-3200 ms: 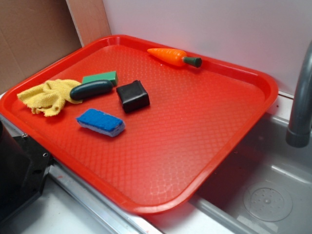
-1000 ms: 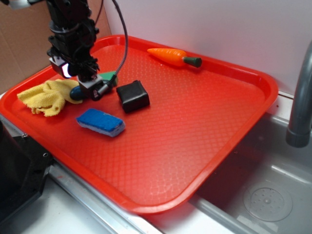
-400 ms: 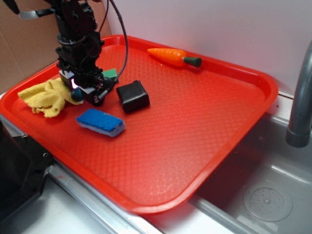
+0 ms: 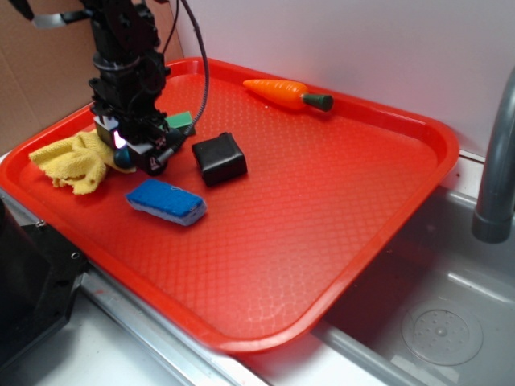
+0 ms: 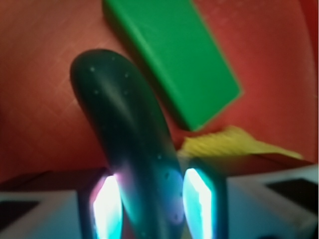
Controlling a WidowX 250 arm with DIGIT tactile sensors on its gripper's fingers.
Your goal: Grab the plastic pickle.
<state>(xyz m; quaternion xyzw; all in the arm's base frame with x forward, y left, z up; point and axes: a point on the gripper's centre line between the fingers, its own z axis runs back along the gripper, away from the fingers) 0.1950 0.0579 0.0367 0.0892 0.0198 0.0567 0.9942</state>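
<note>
The plastic pickle is dark green, glossy and oblong, and lies on the red tray at its left side. In the exterior view only its left end shows under the arm. My gripper is lowered over it. In the wrist view my gripper has one lit finger on each side of the pickle's near half, both pressed against it. The pickle still rests on the tray.
A flat green block lies just behind the pickle and a yellow cloth to its left. A blue sponge, a black block and an orange carrot are also on the tray. A faucet and sink are at the right.
The arm came into view over the left of the tray, came down onto the pickle and shifted slightly left. The fingers now sit against the pickle's sides.
</note>
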